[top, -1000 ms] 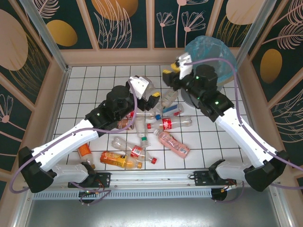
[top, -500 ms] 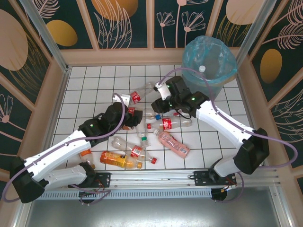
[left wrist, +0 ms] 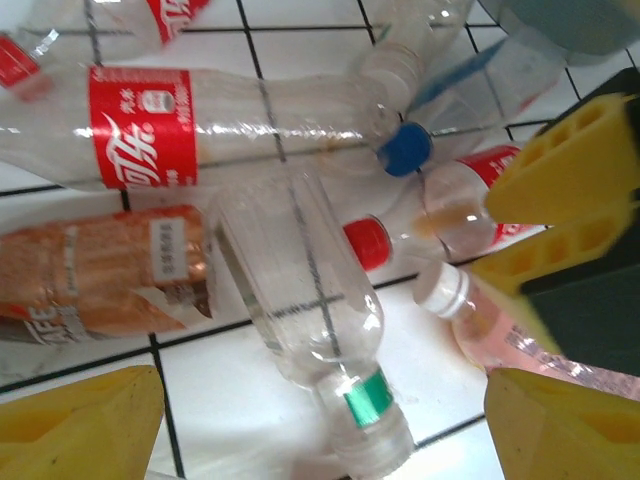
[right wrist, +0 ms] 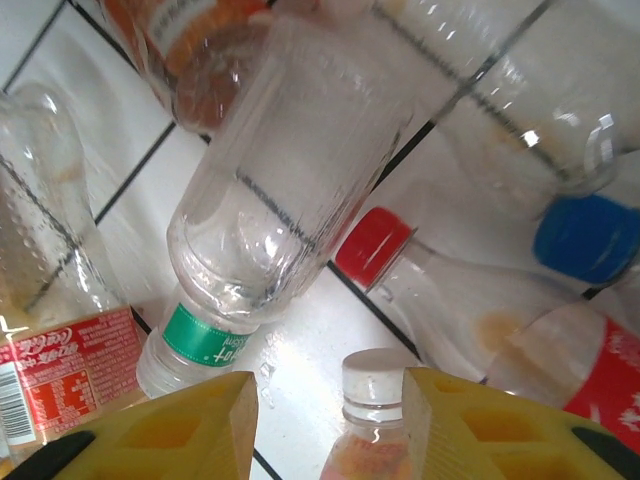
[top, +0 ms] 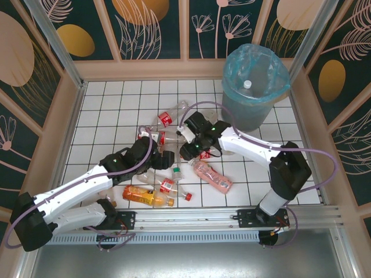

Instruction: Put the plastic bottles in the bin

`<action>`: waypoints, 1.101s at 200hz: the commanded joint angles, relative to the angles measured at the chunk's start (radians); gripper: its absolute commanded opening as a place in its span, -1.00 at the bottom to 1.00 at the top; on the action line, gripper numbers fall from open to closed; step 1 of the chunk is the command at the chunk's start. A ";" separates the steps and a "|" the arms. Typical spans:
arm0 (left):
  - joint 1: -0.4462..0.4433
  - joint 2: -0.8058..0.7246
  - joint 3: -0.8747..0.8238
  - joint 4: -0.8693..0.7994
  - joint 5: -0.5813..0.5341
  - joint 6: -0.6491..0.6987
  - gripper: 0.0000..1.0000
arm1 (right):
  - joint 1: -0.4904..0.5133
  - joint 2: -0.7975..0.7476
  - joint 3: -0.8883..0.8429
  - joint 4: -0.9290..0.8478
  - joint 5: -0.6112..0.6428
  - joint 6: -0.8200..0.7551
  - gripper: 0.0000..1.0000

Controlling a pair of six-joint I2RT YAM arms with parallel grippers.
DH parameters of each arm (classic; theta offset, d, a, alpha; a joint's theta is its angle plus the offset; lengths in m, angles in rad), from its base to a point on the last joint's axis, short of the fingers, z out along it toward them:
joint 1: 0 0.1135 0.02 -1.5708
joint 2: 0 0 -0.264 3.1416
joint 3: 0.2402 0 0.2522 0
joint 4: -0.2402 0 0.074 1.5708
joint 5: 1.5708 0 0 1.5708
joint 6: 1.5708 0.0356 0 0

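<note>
White tiled floor (top: pixel 116 98) inside patterned walls, with the plastic bottles (top: pixel 174 165) heaped right under both pincers. The bin (top: pixel 243 113) stands well apart, beyond the right pincer, and one white cap shows inside it.

My left pincer (left wrist: pixel 320 420) is released, its fingers spread wide. The clear bottle (left wrist: pixel 300 290) with a green neck band lies between them, not yet touched. My right pincer (right wrist: pixel 325 400) is part-way apart and grasps nothing. It hovers over the white-capped pink bottle (right wrist: pixel 368 380), with the same clear bottle just ahead of it.

The two pincers sit close together, so I judge I should work one arm at a time. I would lower the left one around the clear bottle's body rather than its slim neck, then squeeze gently, since thin plastic may buckle or skid.

For writing, the red-labelled bottle (left wrist: pixel 200 125) beyond the left pincer carries Coca-Cola script. The brown bottle (left wrist: pixel 90 270) to one side shows letters ending "FE". Another red label (right wrist: pixel 60 370) bears a barcode.
</note>
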 commanded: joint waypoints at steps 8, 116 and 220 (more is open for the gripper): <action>0.004 -0.019 -0.011 -0.015 0.144 0.010 0.67 | 0.023 0.054 -0.016 -0.062 0.006 0.003 -0.13; 0.004 0.008 -0.009 -0.017 0.124 0.079 0.65 | 0.037 0.139 -0.025 -0.097 0.107 -0.015 0.01; 0.004 0.009 0.015 -0.028 0.096 0.084 0.64 | 0.055 0.172 0.021 -0.138 0.141 -0.035 -0.20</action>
